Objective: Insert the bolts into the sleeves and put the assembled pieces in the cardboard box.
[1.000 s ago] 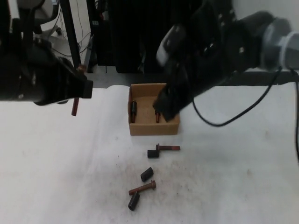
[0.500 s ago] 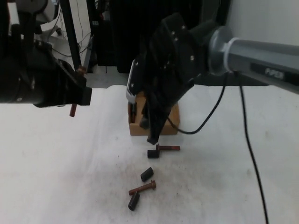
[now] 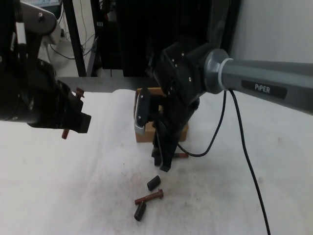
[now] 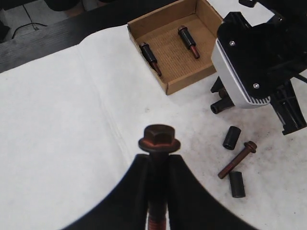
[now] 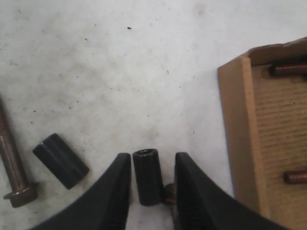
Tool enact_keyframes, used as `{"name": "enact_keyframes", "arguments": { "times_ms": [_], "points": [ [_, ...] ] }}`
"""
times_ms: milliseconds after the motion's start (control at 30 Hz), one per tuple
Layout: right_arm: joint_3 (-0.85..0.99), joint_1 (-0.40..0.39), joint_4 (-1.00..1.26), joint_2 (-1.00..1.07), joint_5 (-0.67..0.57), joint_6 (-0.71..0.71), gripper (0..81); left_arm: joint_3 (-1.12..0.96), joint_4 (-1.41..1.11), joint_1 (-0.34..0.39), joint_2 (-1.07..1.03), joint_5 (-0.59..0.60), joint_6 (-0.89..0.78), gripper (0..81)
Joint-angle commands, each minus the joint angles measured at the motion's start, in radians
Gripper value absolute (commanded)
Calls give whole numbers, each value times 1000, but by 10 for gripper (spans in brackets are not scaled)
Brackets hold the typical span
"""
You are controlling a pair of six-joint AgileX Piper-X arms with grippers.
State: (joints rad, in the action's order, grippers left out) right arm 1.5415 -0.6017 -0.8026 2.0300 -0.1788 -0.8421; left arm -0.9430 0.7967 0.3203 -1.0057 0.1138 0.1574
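My left gripper (image 4: pixel 156 191) is shut on a copper bolt (image 4: pixel 158 142), held up over the left part of the bench, and the high view shows that bolt (image 3: pixel 65 132) too. My right gripper (image 5: pixel 152 184) is open and low, just in front of the cardboard box (image 4: pixel 189 81). Its fingers straddle a black sleeve (image 5: pixel 147 176) lying on the white cloth, with small gaps on both sides. A bolt head (image 5: pixel 169 194) touches that sleeve. Two assembled pieces (image 4: pixel 149 57) (image 4: pixel 187 42) lie in the box.
Nearer the front lie a loose sleeve (image 3: pixel 154 182), a copper bolt (image 3: pixel 149 197) and another sleeve (image 3: pixel 140 211). The right arm's cable (image 3: pixel 215 132) hangs over the bench to the right of the box. A dark rail runs behind the box.
The right arm has swung from over the box down to the sleeve in front of it. The left arm has dropped slightly, with the bolt still in its gripper.
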Motion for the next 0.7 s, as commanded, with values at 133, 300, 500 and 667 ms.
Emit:
{"name": "enact_keyframes", "arguments": {
  "times_ms": [133,300,500,667],
  "points": [
    [9,6,-34,29,2,-28,297,-1,-8,-4,9,-5,8,2],
    [9,6,-24,40,2,-50,297,-1,-8,-4,9,-5,8,2],
    [9,10,-21,54,2,-53,297,-1,-8,-4,9,-5,8,2],
    [9,14,-21,72,2,-62,297,-1,-8,-4,9,-5,8,2]
  ]
}}
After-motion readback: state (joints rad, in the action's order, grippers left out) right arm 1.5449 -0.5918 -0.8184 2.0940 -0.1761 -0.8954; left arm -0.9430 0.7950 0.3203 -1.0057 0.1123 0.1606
